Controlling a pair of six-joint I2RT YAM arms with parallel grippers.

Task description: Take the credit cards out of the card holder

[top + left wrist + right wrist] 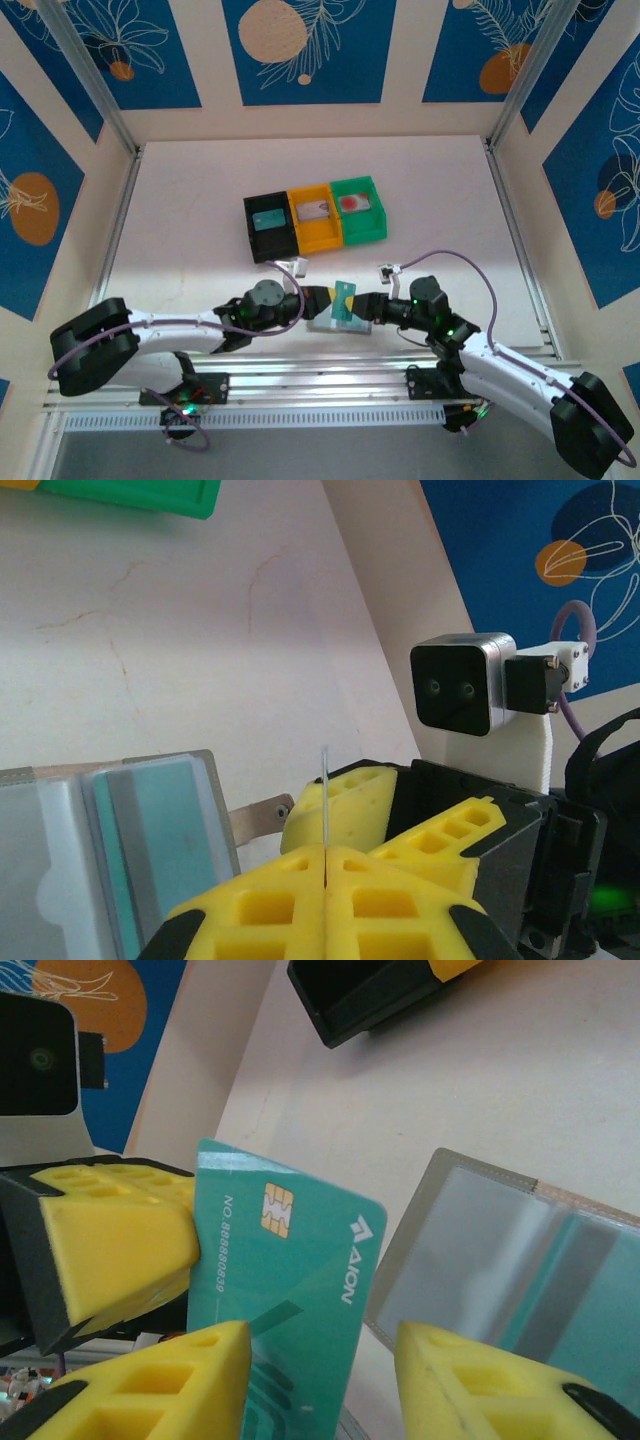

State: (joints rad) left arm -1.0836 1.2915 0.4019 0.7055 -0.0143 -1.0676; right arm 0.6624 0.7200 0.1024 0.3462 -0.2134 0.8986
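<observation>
Credit card [285, 1260]: smooth teal plastic with a slight sheen and a gold metallic chip; card holder [500, 1250]: matt grey-taupe cloth-like border with a stitched edge, pockets of clear glossy film, a bit hazy. Fingers [150, 1390]: matt yellow plastic, finely grainy, open lattice cells, set in black plastic mounts; camera housing [463, 683] looks like brushed silver metal round a glossy black face, on a matt white plastic block. Desk [200, 630]: matt off-white, smooth with faint hairline marks; far bins [365, 228]: smooth hard plastic, low gloss; near rail [320, 390]: bare ribbed aluminium.
</observation>
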